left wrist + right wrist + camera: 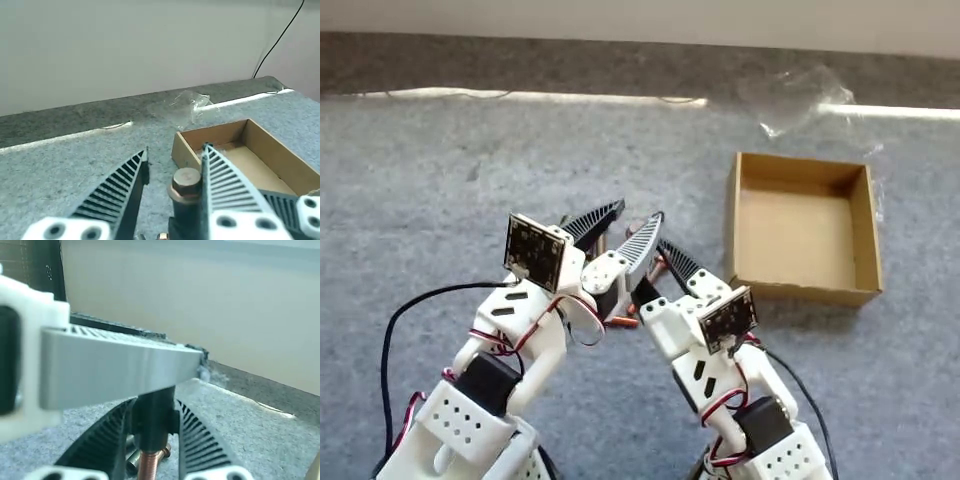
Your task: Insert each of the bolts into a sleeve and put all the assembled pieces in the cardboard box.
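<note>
— As the high view had it, where did the work stand?
— Near the cardboard box (pixel 800 292), where the left gripper (pixel 640 209) hung by a copper-coloured piece (pixel 620 322) held by the right one.
— And the left wrist view?
— Its jaws stood apart around the bolt (pixel 185 181), head up in a black sleeve (pixel 184 220).
— The right wrist view?
— The right gripper (pixel 154 412) was clenched on that sleeve. The pair looked small, stiff, probably light and slick; a hold on the sleeve's middle, clear of the bolt head, seemed safest.
</note>
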You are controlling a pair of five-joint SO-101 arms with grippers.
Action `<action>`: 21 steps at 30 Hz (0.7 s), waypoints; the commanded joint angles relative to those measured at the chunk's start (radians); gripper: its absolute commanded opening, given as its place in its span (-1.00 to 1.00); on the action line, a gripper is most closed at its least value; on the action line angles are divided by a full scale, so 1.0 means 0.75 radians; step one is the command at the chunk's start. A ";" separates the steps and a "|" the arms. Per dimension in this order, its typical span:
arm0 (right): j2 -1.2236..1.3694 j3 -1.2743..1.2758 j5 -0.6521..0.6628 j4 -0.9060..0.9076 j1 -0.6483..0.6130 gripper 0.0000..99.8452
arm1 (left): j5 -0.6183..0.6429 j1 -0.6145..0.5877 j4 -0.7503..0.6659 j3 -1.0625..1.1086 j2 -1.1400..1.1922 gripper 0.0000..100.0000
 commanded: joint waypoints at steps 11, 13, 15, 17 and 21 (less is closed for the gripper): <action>-0.019 0.187 0.006 -0.046 0.028 -0.99 | 0.016 -0.130 0.008 -0.214 -0.036 -0.68; -0.019 0.187 0.006 -0.046 0.052 -0.99 | 0.016 -0.130 0.012 -0.216 -0.089 -0.68; -0.019 0.187 0.006 -0.046 0.095 -0.99 | 0.014 -0.130 0.059 -0.218 -0.175 -0.68; -0.019 0.187 0.000 -0.046 0.140 -0.99 | 0.012 -0.130 0.178 -0.226 -0.289 -0.68; -0.019 0.187 -0.002 -0.046 0.173 -0.99 | -0.090 -0.185 0.342 -0.216 -0.467 -0.68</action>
